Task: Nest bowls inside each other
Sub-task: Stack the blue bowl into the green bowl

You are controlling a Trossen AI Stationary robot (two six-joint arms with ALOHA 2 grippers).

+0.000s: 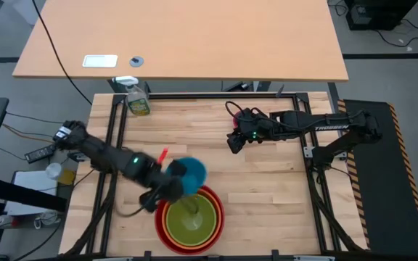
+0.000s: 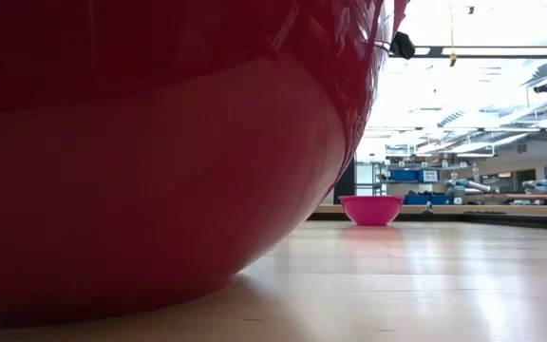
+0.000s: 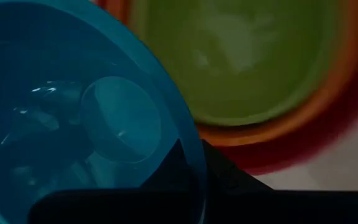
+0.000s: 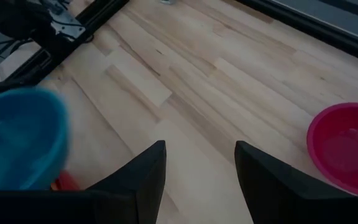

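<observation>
high view: the left claw [image 1: 167, 183] is seen clamped on the rim of the blue bowl [image 1: 189, 174], which is held tilted just above the far edge of a nested stack. in that stack the lime green bowl [image 1: 194, 214] is seated inside the orange bowl [image 1: 167, 226], and that one inside the red bowl [image 1: 217, 208], all resting on the worktop [image 1: 267, 181] directly below and in front of the left claw. in the left wrist view the blue bowl [image 3: 73, 118] is shown pinched at its edge between two dark fingers [image 3: 179, 171], with the green bowl's hollow beyond it. the right claw [image 4: 197, 168] is held well apart from the stack with its fingers spread and nothing between them. the magenta pink bowl [image 4: 347, 146] is seen upright on the worktop just ahead of the right claw, to one side. a green spray bottle [image 1: 138, 98] is stood at the far worktop edge.
</observation>
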